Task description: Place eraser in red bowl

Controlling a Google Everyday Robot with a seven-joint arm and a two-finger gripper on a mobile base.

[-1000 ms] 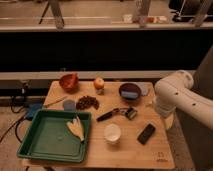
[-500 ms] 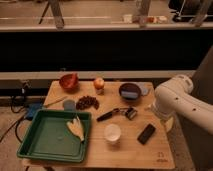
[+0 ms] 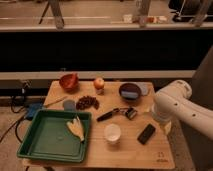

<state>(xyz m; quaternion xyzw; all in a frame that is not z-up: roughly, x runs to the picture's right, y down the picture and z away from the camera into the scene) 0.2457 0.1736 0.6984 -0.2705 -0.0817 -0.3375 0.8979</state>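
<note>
Gripper (image 3: 166, 126) sits at the right edge of the wooden table (image 3: 135, 155), tucked low under the bulky white arm (image 3: 175, 102) that reaches in from the right. Most of it is hidden by the arm, and while it is apart, I cannot tell whether it is clamped on anything.

In the camera view, the eraser (image 3: 146, 134), a dark oblong block, lies flat on the table towards the front right. It is set at a slant, near the gripper and to its lower left, though contact between the two cannot be judged. Just to its left stands a white cup (image 3: 112, 132), upright and apart from it.

The red bowl (image 3: 68, 81) rests at the far left corner of the table, well apart from the eraser. To its right, along the back edge, is a round orange-red fruit (image 3: 99, 83), and further right a dark bowl (image 3: 130, 91) with something pale blue in it. A cluster of dark grapes (image 3: 88, 102) lies in front of the red bowl, with a small grey cup (image 3: 69, 105) beside it on the left. Near the middle, a black-handled tool (image 3: 117, 113) lies slanted between the grapes and the arm. A green tray (image 3: 35, 145) fills the front left, holding a yellow banana peel (image 3: 76, 128) near its right wall.
</note>
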